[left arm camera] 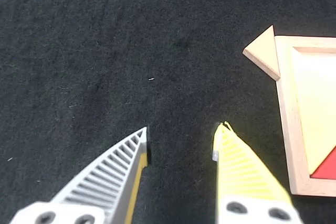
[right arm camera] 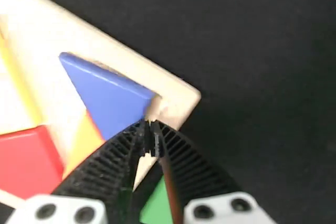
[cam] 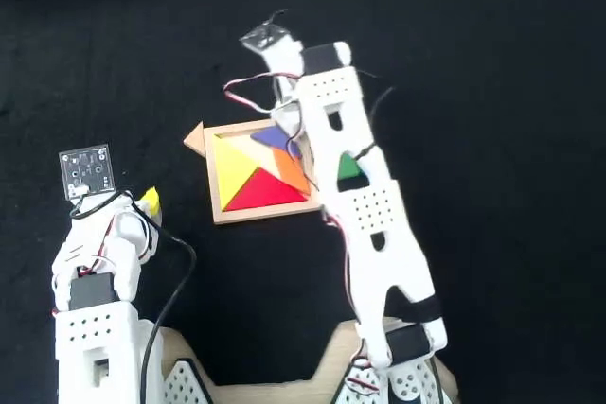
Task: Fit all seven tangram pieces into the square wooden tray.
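**Tangram tray part-filled as two arms stand over it**

Black cloth covers the desk [cam: 492, 139], and the square wooden tray [cam: 212, 186] lies near its middle. Inside the tray, a large yellow triangle [cam: 232, 169] fills the left side. A red triangle [cam: 265, 196] sits along the near edge, with an orange piece [cam: 294, 175] to its right. A blue triangle [cam: 273, 137] lies toward the far right corner. A plain wooden triangle [cam: 195, 138] rests outside on the cloth, touching the tray's far left corner.

The right arm stretches across the tray's right side. Its right claw [right arm camera: 149, 139] is clenched, fingertips pressed together with nothing seen between them. The tips sit at the blue triangle's point, just inside the tray's corner.

A green piece [cam: 349, 169] shows through a gap in that arm, and again beneath the clenched fingers in the right wrist view. Whether it lies inside the tray cannot be told.

The left claw [left arm camera: 184, 127] is released, its grey and yellow fingers spread partway over bare cloth. It hangs near the tray's left rim and the wooden triangle, touching neither.
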Robot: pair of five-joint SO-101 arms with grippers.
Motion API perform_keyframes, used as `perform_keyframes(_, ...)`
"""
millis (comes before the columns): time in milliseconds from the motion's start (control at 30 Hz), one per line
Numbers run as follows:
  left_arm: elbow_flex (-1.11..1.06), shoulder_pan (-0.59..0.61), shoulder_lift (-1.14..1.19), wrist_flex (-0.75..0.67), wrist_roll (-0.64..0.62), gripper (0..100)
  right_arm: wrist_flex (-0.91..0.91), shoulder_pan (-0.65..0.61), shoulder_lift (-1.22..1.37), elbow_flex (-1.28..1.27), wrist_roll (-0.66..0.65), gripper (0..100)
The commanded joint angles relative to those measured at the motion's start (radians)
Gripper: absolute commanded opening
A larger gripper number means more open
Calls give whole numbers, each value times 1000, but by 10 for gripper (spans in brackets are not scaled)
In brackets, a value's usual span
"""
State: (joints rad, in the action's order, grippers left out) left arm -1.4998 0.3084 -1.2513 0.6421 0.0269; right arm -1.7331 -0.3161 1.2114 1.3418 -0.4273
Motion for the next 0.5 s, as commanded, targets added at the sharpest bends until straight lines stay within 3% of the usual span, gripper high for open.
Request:
perform_keyframes(0, 2, -1, -9, -23, -3, 206, -34, -37, -36, -33, -6, 11)
perform_keyframes(300, 2, -4, -9, -23, -3, 206, -32, -9, -180, -2, 11, 11)
perform_keyframes(467, 2, -2, -9, -23, -3, 206, -32, -103, -239, -85, 48, 11)
